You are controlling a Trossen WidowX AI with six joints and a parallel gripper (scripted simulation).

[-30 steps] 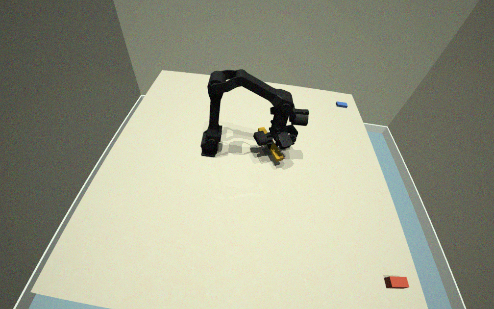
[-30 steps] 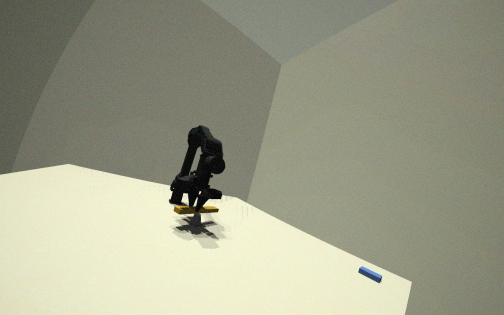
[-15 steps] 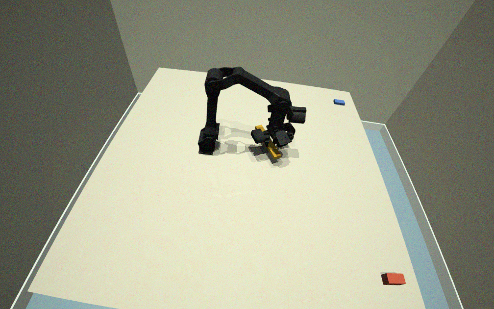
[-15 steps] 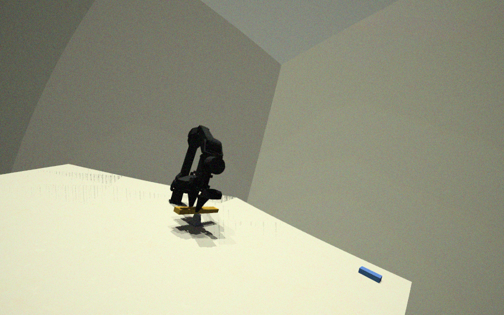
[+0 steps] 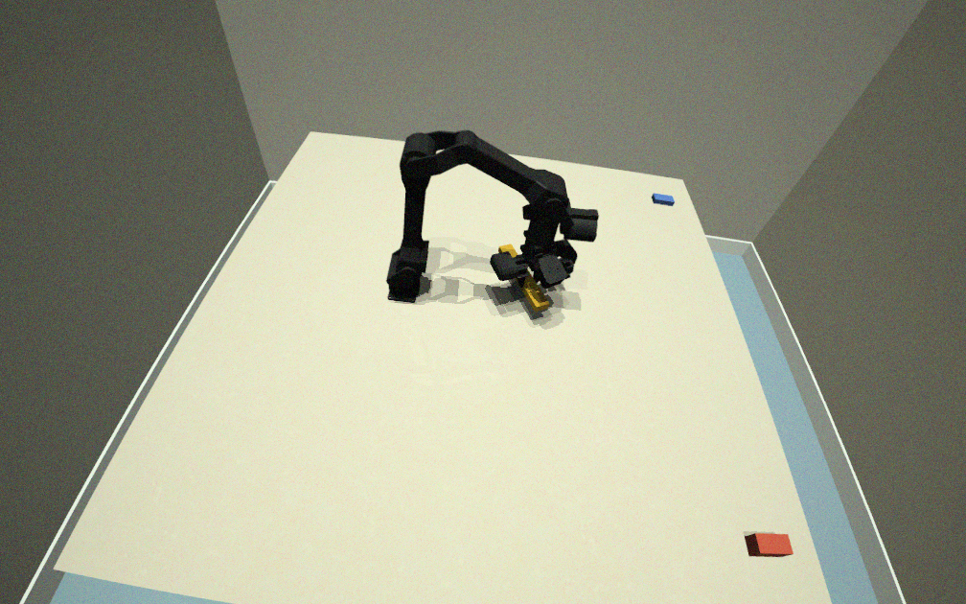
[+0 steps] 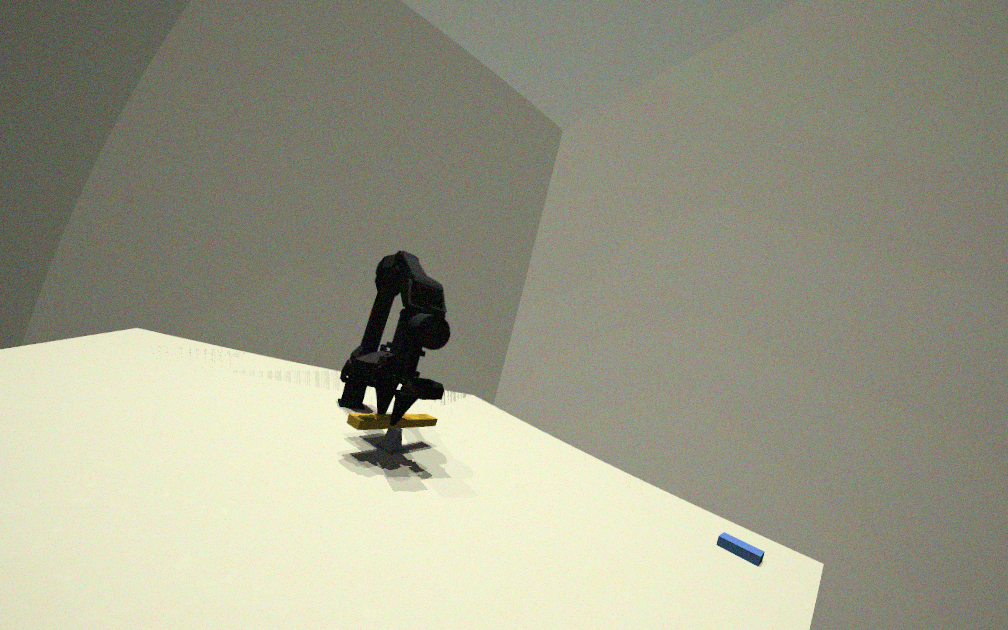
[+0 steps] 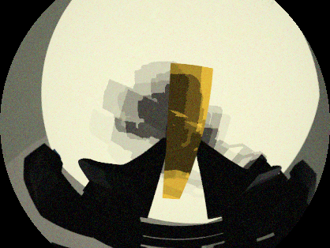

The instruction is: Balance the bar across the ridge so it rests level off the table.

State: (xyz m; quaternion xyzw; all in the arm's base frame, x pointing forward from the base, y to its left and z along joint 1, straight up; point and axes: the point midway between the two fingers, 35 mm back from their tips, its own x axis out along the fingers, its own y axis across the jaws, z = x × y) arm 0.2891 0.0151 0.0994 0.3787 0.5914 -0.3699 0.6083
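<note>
Basically, bar (image 5: 537, 293) (image 6: 362, 421) (image 7: 185, 118) is up off the table (image 5: 455, 441) (image 6: 245, 520) (image 7: 253, 59), sitting right over the ridge (image 6: 392, 439), near level in the exterior view. Both ends stick out past the ridge, one each side, neither touching the table. Bar's underside looks very close to the ridge top; contact or thin gap, can't tell. Ridge not made out in top or wrist view.

Progress: bar is picked up and brought over the ridge, so most of the job looks done. Left to do: settle the weight on the ridge if it isn't there already, let go, back off. Release not done. Whether it would balance unaided can't be judged while it's held.

Gripper (image 5: 528, 276) (image 6: 387, 420) (image 7: 181, 142): shut on the bar, partway open by the bar's width, one finger each side, around the middle stretch. Points down from above. No other contact visible, apart from the unclear ridge gap below.

Next move probably wants a small straight lower, if any, then an even opening. Risk: off-centre grip point or one finger dragging on release, and the bar tips to one end.

Others: blue block (image 5: 663, 199) (image 6: 740, 549) near the table edge, well apart from the bar. Red block (image 5: 771, 545) by another corner, top view only, also well apart. Neither seems part of the job.
</note>
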